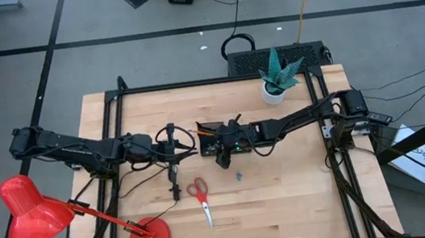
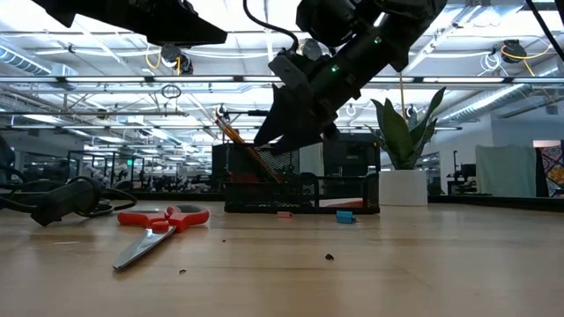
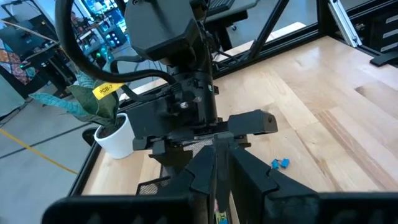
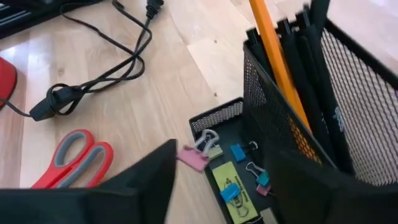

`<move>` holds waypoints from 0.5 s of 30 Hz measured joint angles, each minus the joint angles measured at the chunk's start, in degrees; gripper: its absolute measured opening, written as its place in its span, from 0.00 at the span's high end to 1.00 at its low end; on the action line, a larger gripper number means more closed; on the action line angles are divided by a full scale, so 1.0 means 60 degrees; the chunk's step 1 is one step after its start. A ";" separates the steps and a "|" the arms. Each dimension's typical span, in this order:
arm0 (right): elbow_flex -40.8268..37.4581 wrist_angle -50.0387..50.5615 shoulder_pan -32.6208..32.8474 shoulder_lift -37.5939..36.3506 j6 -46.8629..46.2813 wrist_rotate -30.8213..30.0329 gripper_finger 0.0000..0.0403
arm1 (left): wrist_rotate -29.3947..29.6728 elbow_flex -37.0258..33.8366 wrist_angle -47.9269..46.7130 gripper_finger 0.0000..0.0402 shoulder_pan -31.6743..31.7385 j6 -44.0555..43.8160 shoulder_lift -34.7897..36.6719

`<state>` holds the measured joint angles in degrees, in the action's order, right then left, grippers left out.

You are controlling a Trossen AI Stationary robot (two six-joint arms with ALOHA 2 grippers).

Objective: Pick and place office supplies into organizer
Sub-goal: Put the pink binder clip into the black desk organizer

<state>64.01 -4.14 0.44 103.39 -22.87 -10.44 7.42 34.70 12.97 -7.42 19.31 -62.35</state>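
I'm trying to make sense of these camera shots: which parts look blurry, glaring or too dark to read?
Low view: bright ceiling lights behind leave the right gripper in silhouette, while the scissors are sharp. Right wrist view: its own dark fingers are blurred up close, but the organizer mesh is clear. Left wrist view: the near fingers are soft, the plant pot clearer.

We see the black mesh organizer (image 4: 292,118) near mid-table: its tall compartment holds an orange pencil (image 4: 277,59) and black pens (image 4: 311,74), leaning. Its low tray holds small clips (image 4: 237,152) and a yellow piece (image 4: 231,186). Red-handled scissors (image 1: 200,197) lie flat nearby, closed.
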 joint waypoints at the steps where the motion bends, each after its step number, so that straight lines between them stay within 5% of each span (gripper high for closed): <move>1: 0.0000 -0.0049 0.0021 0.0000 0.0162 0.0009 0.51 | 0.0000 0.0000 0.0000 0.88 0.0000 0.0000 0.0000; 6: 0.0000 -0.0532 0.0219 0.0000 0.0500 0.0536 0.62 | 0.0000 0.0000 -0.0110 0.88 0.0000 -0.0106 0.0004; 15: 0.0000 -0.0815 0.0590 0.0000 0.2750 -0.0746 0.32 | -0.0011 -0.0004 -0.0960 0.88 0.0000 -0.0497 0.0004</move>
<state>64.01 -9.04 3.98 103.39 -6.36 -14.91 7.35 34.68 7.21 -7.42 16.33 -62.33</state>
